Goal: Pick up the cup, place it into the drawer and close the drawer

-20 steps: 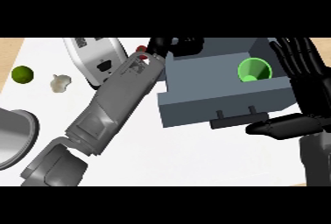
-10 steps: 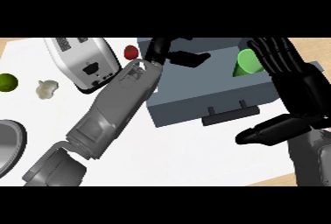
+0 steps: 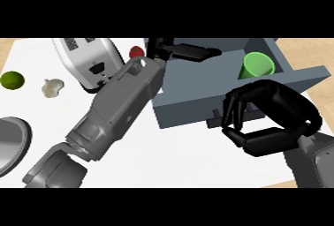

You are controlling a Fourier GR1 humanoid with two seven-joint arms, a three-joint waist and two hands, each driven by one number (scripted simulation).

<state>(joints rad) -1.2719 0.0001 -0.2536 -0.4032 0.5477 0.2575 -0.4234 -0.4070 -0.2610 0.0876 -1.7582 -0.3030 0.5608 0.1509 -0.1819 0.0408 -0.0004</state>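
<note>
I see the cup (image 3: 258, 65) already in the open drawer (image 3: 195, 103), and my right robot hand (image 3: 271, 121), fingers curled on nothing, sits against its front, nearer than my left robot hand (image 3: 186, 50).

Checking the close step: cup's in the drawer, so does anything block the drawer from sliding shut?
Nothing visible does. The green cup lies inside the grey drawer. The right hand curls at the drawer's front by its handle; the left hand reaches over its far left corner.
</note>
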